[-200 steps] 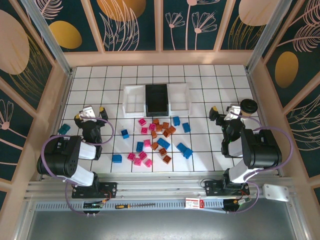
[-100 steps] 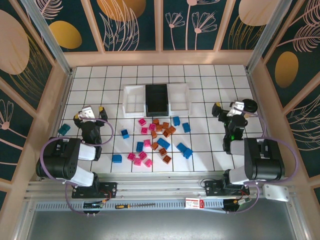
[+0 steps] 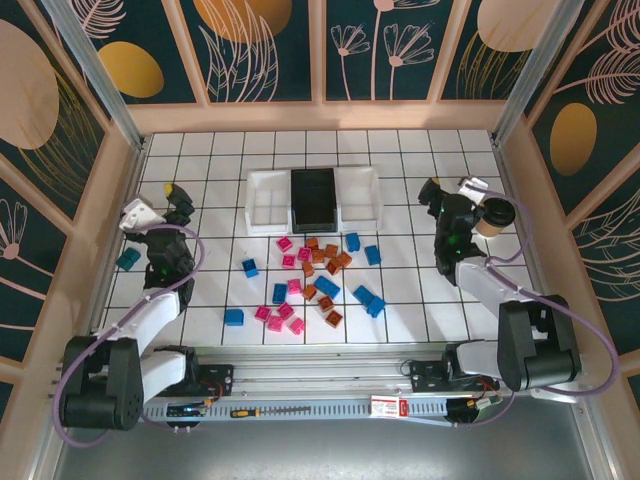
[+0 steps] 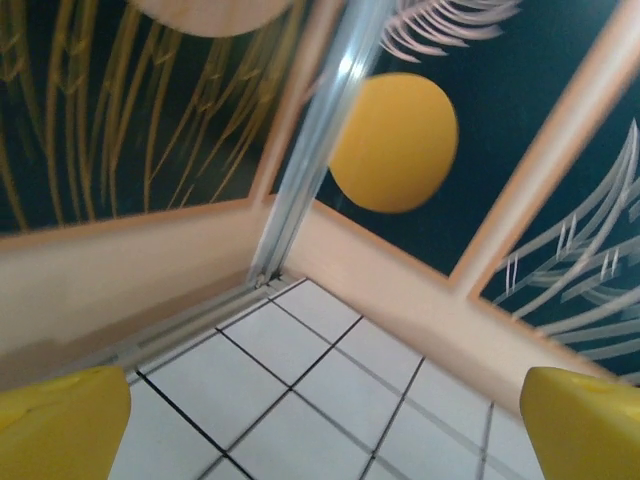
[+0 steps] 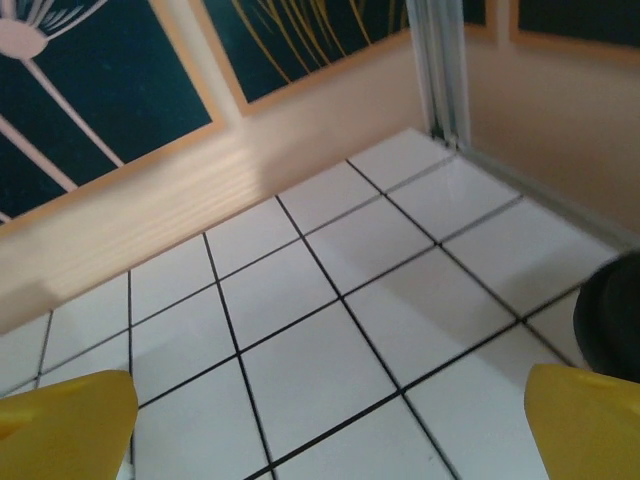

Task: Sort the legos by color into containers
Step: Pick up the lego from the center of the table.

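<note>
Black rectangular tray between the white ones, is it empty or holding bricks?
Empty: the black rectangular tray is plain dark inside; the small pink, orange-brown and blue plastic bricks lie on the tiled table.

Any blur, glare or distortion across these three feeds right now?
Top external: sharp and evenly lit, legos crisp; the wide lens splays the walls outward. Left wrist: soft and smeared-looking, wall pattern fuzzy. Right wrist: tiled floor lines fairly sharp, mild sheen on the tiles near the corner post.
</note>
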